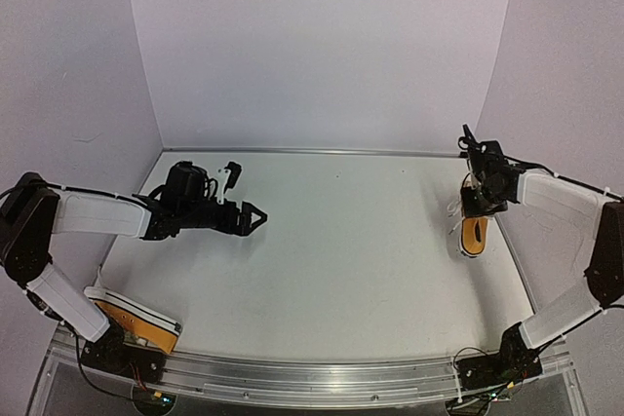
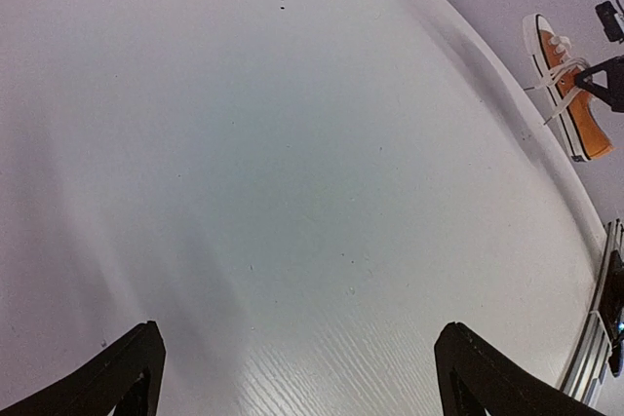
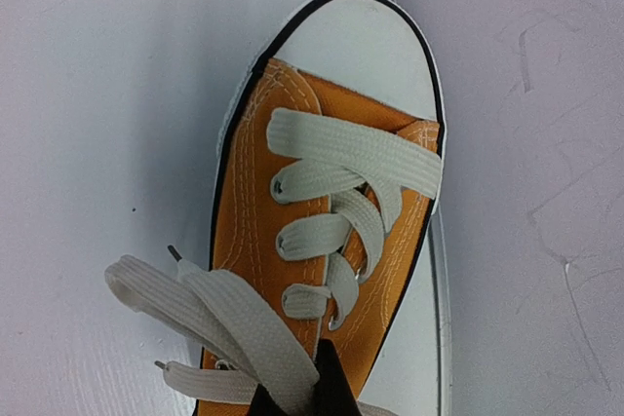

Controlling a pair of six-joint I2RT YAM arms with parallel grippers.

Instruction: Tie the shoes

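Observation:
One orange-yellow shoe [image 1: 474, 237] with white laces is held in the air near the table's right edge, toe toward the far wall. It fills the right wrist view [image 3: 292, 211]. My right gripper [image 1: 476, 209] hangs right above its lacing and is shut [image 3: 297, 392] on a white lace [image 3: 244, 323] that loops out to the left, loose ends in the air. The second shoe [image 1: 136, 322] lies at the near left corner, partly under the left arm. My left gripper [image 1: 255, 218] is open and empty above bare table at centre left, its fingers wide apart [image 2: 302, 330].
A white table [image 1: 341, 241] is enclosed by white walls at the back and sides. A metal rail [image 1: 322, 377] runs along the near edge. The left wrist view shows the right-hand shoe [image 2: 570, 94] far off, beside the right wall.

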